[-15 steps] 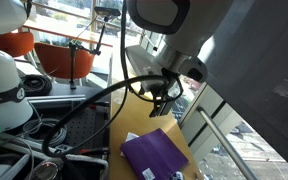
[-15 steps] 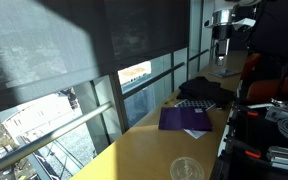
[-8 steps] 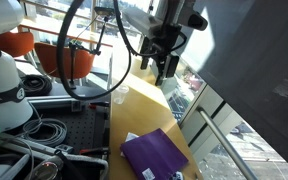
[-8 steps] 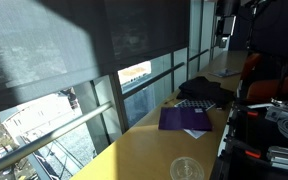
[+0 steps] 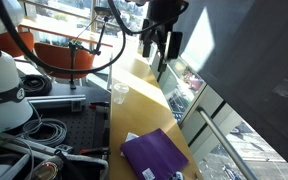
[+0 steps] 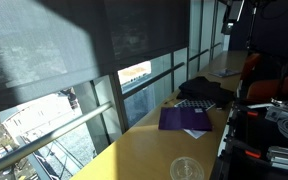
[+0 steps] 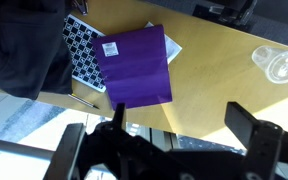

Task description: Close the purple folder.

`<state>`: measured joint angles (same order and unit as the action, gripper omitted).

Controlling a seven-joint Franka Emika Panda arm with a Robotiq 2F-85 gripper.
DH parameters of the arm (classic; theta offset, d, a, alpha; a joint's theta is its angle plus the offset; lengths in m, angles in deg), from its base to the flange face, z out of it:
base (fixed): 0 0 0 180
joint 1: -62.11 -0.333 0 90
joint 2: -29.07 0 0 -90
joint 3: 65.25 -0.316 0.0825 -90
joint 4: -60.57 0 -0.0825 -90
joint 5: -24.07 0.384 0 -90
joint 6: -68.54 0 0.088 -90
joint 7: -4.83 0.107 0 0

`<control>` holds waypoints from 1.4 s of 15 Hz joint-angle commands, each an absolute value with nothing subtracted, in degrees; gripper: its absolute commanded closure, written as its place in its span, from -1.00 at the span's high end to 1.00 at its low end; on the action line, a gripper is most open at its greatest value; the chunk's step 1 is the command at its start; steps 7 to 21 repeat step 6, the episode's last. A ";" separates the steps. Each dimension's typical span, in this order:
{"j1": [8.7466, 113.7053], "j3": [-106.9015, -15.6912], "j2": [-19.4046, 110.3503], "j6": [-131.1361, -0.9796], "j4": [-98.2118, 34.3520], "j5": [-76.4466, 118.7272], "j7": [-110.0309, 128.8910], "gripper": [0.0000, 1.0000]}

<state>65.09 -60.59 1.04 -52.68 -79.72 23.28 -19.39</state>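
The purple folder [image 5: 155, 154] lies flat and shut on the yellow wooden ledge [image 5: 134, 95], with white paper edges showing beside it. It also shows in an exterior view [image 6: 182, 119] and in the wrist view [image 7: 134, 64]. My gripper [image 5: 162, 45] hangs high above the ledge, well away from the folder, and is open and empty. In the wrist view its two dark fingers [image 7: 184, 125] frame the ledge [image 7: 219, 80] from far above.
A clear plastic cup [image 5: 120, 94] stands on the ledge; it also shows in the wrist view [image 7: 283, 66] and in an exterior view [image 6: 187, 169]. A black-and-white patterned item [image 7: 84, 55] and dark fabric [image 6: 206, 92] lie next to the folder. Windows run along the ledge.
The arm has risen and drawn back from the folder; the gripper is now much higher above the ledge. The folder has not moved.
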 commanded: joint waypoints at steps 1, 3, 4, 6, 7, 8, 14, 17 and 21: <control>63.79 -59.45 1.01 -52.51 -79.69 22.60 -18.78 1.00; 63.80 -59.45 1.01 -52.51 -79.87 22.60 -18.76 1.00; 63.80 -59.45 1.00 -52.51 -79.92 22.60 -18.76 1.00; 63.80 -59.45 1.01 -52.51 -79.95 22.60 -18.75 1.00; 63.80 -59.45 1.01 -52.51 -79.95 22.60 -18.75 1.00; 63.80 -59.45 1.01 -52.51 -79.95 22.60 -18.75 1.00; 63.80 -59.45 1.01 -52.51 -79.95 22.60 -18.75 1.00; 63.80 -59.45 1.01 -52.51 -79.95 22.60 -18.75 1.00; 63.80 -59.45 1.01 -52.51 -79.95 22.60 -18.75 1.00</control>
